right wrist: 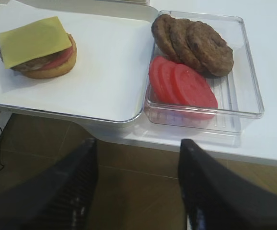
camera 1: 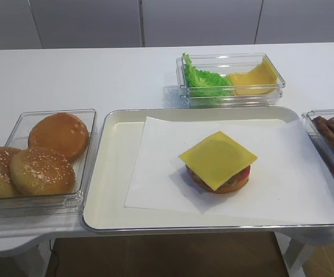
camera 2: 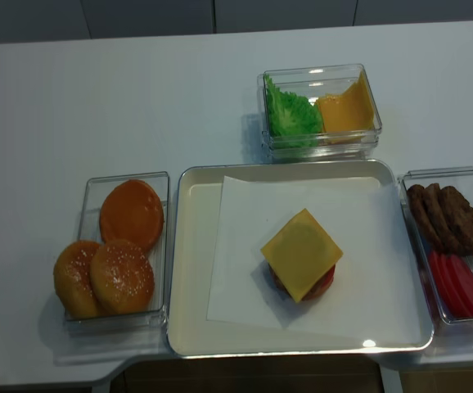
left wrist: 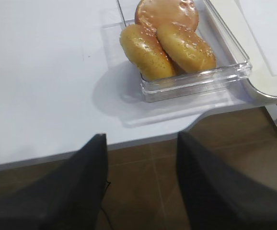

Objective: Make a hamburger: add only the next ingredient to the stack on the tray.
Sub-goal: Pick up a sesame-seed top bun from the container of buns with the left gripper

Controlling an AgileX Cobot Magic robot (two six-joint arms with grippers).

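The stack (camera 1: 218, 161) sits on the paper in the cream tray (camera 1: 112, 173), its square yellow cheese slice on top, over tomato, patty and bun base. Two seeded bun tops (camera 1: 41, 171) lie in a clear box (camera 1: 89, 151) left of the tray, beside a smooth bun (camera 1: 59, 134). In the left wrist view my left gripper (left wrist: 141, 139) hangs open and empty over the floor, in front of the table edge below the seeded buns (left wrist: 186, 48). My right gripper (right wrist: 139, 143) is likewise open and empty, off the table's front edge, near the tray corner. Neither gripper shows in the high views.
A clear box (camera 1: 181, 86) behind the tray holds lettuce (camera 1: 204, 81) and loose cheese slices (camera 1: 253, 79). Right of the tray a clear box (right wrist: 244, 72) holds patties (right wrist: 196, 45) and tomato slices (right wrist: 184, 86). The table's front edge runs just ahead of both grippers.
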